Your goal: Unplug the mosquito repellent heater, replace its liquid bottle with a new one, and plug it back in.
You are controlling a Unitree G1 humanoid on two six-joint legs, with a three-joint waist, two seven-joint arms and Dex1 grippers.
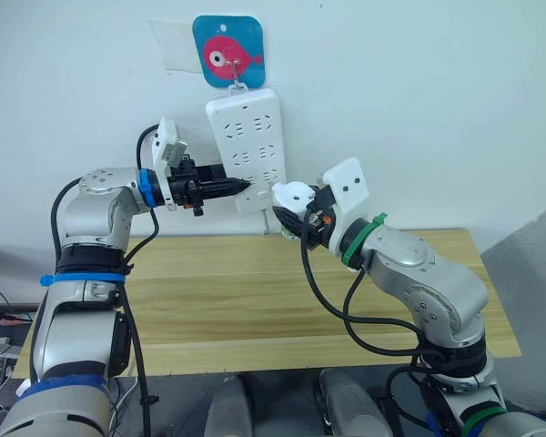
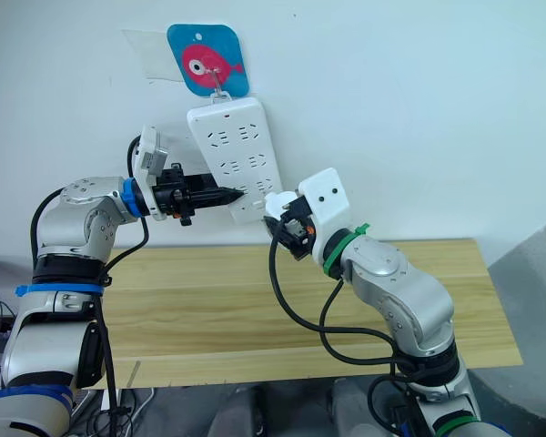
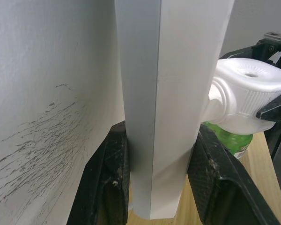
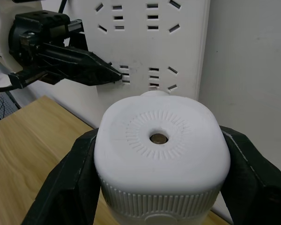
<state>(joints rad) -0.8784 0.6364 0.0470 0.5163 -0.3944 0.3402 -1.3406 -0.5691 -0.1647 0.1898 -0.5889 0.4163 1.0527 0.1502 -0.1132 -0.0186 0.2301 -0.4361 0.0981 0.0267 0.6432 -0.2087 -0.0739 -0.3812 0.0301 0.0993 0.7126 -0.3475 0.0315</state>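
Observation:
The mosquito repellent heater (image 4: pixel 161 150) is a white rounded unit with a small centre hole. My right gripper (image 1: pixel 294 211) is shut on it, one black finger on each side. Its back is just short of the lower right face of the white power strip (image 1: pixel 246 146) hanging on the wall, and the prongs are hidden. A green liquid bottle (image 3: pixel 228 141) sits under the heater (image 3: pixel 246 86). My left gripper (image 1: pixel 240 186) is shut on the strip's lower left edge, with the strip (image 3: pixel 168 93) pinched between its fingers (image 3: pixel 107 178).
The strip hangs from a hook on a blue plaque with a pink fish (image 1: pixel 227 50). Below both arms lies a wooden table (image 1: pixel 255 300) against the white wall. Black cables loop down from both wrists.

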